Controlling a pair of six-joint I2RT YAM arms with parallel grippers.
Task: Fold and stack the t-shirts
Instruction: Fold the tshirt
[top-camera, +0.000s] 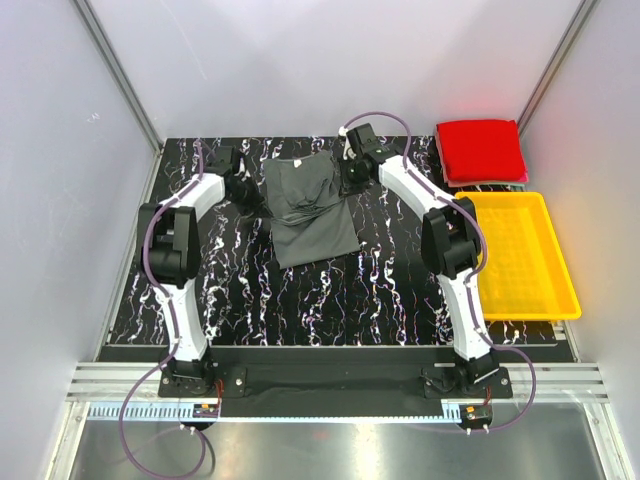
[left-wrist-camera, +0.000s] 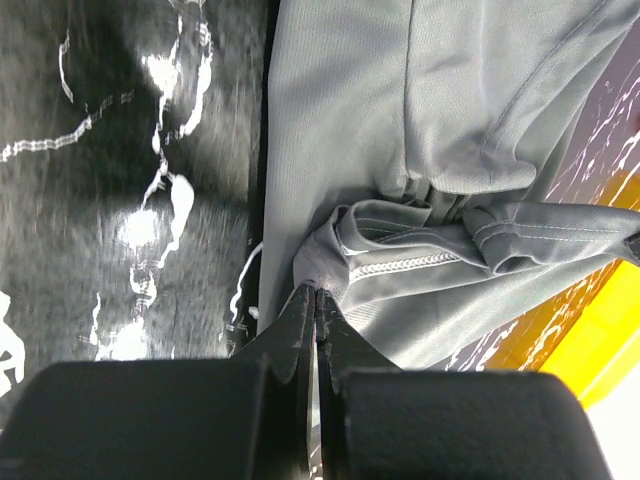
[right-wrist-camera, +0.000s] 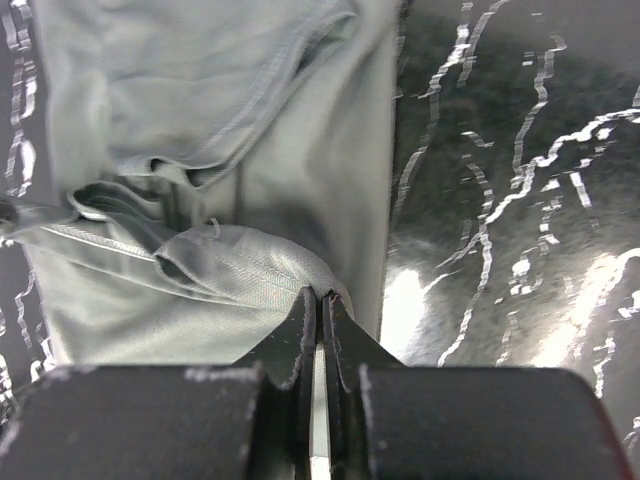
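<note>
As I check both wrist views, the left gripper (left-wrist-camera: 314, 292) has its fingers pressed together on a bunched fold at the left edge of the grey t-shirt (top-camera: 310, 215). The right gripper (right-wrist-camera: 320, 293) pinches the right edge likewise. The shirt lies rumpled on the table (top-camera: 400, 290), toward its far middle.

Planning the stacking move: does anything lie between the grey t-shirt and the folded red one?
No loose object shows between the grey fabric t-shirt and the folded red fabric t-shirt; only the right arm crosses that gap.
</note>
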